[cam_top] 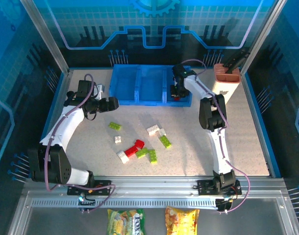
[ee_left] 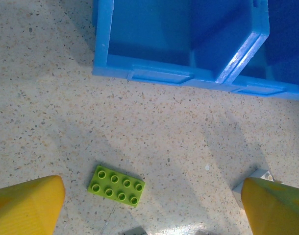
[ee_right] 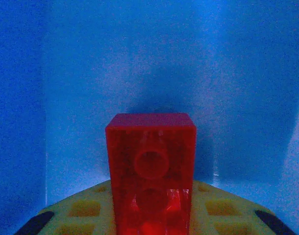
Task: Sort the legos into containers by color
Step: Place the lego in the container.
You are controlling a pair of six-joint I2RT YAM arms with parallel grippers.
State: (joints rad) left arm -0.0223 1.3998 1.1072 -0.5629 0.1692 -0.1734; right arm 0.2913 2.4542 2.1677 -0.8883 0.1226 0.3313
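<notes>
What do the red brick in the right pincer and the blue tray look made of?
Red brick, held in the right pincer: probably hard moulded plastic, slightly translucent; its inner tube glows through. Blue tray: plastic too by the look, smooth and glossy, with a bright highlight along its divider wall.

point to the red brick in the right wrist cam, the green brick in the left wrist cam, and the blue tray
red brick (ee_right: 150, 161): right wrist view, centre of its face
green brick (ee_left: 116, 186): left wrist view, its studded top
blue tray (ee_left: 154, 73): left wrist view, near wall
</notes>
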